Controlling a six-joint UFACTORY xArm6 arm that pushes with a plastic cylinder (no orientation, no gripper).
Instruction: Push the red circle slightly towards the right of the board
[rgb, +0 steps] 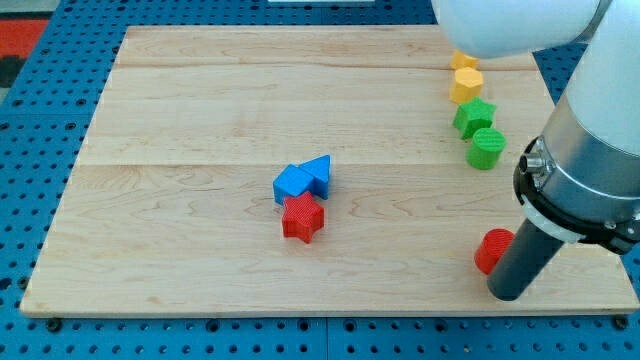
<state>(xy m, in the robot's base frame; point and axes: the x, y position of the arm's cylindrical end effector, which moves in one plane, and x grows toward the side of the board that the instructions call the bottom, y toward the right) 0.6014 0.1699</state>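
Sitting near the board's (200, 90) bottom right edge, red circle (492, 249), partly hidden behind the rod, with my tip (507, 296) just beside it on the view's right and a little lower, perhaps touching. No pincer here, only a bare rod holding nothing. Probably light, stiff and quick to slide or spin: best pushed square on its left flank, through the middle.

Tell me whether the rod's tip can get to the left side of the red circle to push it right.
Probably yes, with a detour. My tip sits at the red circle's right side, touching or nearly so. Nothing blocks the circle's left, so it likely must loop around first.
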